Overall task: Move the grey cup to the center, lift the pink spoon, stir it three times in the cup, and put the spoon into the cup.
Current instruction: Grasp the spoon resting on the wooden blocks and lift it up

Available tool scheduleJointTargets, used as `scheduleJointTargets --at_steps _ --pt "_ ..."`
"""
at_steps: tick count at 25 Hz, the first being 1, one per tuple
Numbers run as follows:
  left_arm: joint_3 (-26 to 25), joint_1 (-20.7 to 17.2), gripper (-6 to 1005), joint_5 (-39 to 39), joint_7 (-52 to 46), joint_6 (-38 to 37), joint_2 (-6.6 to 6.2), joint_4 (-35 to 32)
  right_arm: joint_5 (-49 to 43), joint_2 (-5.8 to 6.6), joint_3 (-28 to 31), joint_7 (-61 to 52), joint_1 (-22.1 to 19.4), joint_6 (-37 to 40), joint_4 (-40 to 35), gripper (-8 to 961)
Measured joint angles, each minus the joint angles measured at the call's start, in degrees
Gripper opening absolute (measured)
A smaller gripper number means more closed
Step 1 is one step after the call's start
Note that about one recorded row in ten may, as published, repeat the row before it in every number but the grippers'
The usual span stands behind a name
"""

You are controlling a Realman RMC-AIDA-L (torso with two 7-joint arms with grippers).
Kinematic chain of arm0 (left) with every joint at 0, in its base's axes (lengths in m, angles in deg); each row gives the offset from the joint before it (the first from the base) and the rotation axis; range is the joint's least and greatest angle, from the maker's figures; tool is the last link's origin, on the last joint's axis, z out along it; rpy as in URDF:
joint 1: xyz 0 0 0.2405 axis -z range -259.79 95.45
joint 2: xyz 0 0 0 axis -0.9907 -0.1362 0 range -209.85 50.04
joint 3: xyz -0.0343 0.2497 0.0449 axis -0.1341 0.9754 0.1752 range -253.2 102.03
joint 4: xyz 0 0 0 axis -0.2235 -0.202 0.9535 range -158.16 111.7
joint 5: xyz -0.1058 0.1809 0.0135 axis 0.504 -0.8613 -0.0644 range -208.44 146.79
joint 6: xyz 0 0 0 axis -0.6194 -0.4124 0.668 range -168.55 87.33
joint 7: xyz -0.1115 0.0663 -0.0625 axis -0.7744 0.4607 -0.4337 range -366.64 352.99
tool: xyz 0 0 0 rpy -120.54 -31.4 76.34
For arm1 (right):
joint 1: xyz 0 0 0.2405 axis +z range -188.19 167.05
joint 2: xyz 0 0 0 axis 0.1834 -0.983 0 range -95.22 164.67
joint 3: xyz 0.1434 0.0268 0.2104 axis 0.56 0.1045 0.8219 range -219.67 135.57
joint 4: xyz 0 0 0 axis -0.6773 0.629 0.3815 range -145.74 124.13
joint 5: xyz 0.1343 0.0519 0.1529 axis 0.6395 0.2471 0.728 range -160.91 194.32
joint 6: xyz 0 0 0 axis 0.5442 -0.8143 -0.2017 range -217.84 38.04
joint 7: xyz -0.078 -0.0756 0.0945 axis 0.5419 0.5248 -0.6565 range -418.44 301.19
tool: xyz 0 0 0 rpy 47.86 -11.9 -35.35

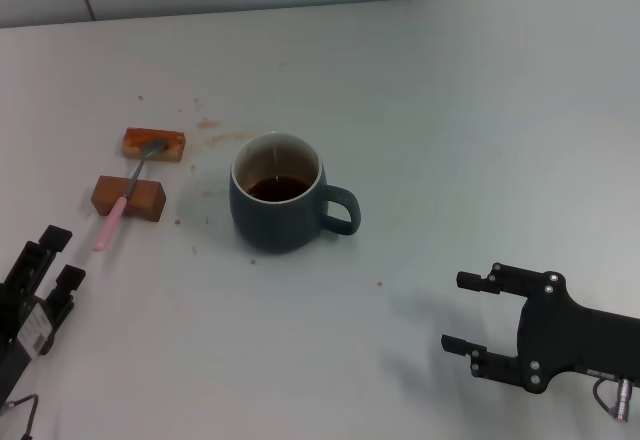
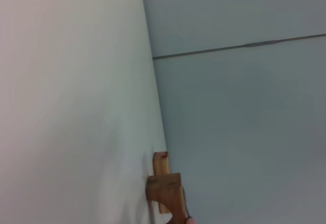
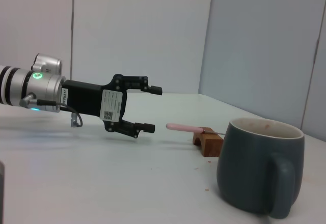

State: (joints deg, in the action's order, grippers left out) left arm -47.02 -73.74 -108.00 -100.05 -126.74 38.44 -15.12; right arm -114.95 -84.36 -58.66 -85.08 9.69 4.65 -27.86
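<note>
The grey cup (image 1: 278,203) is standing upright near the middle of the white table (image 1: 480,120), with dark brown liquid lying low inside its cream interior and its loop handle pointing toward the robot's right. In the right wrist view the same cup (image 3: 259,170) is filling the near corner, handle turned to the camera.

To the cup's left the pink spoon (image 1: 124,200) is lying across two brown blocks. Its metal bowl is resting on the far block (image 1: 153,143), its neck is crossing the near block (image 1: 128,197), and its pale pink handle is sticking out past that block toward the robot, the tip seeming to hang just above the tabletop, though the angle makes that hard to judge. A few brownish stains (image 1: 208,124) are marking the table between the far block and the cup.

The left gripper (image 1: 58,257) is hovering low at the near left edge, close to the spoon's handle end but not touching it; the right wrist view shows its fingers (image 3: 155,89) spread apart with nothing between them. The right gripper (image 1: 462,311) is hovering at the near right, well apart from the cup, its two fingers spread wide and pointing left, empty.

The left wrist view is catching only the blocks (image 2: 165,188) edge-on against the wall.
</note>
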Motion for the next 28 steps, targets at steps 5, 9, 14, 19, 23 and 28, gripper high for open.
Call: scheduleJointTargets --at_steps 5,9,14,19,23,28 --pt "0.54 0.54 815 0.00 -0.99 0.67 0.10 0.07 0.00 0.00 0.00 0.00 -0.02 0.00 0.22 668" --pt "0.69 1.36 815 0.00 -1.17 1.19 0.16 0.16 0.00 -0.05 0.00 -0.04 0.15 0.02 0.22 668" --pt "0.71 2.50 815 0.00 -1.21 1.77 0.15 0.67 0.00 -0.08 0.00 -0.15 0.25 0.06 0.15 668" --pt "0.71 3.23 815 0.00 -1.24 2.61 0.13 0.80 0.00 -0.09 0.00 -0.27 0.41 0.10 0.11 668" --pt "0.71 3.83 815 0.00 -1.25 3.11 0.12 0.79 0.00 -0.06 0.00 -0.29 0.48 0.11 0.20 668" --pt "0.55 4.89 814 0.00 -1.37 4.46 0.17 0.77 0.00 -0.03 0.00 -0.51 0.55 0.09 0.26 667"
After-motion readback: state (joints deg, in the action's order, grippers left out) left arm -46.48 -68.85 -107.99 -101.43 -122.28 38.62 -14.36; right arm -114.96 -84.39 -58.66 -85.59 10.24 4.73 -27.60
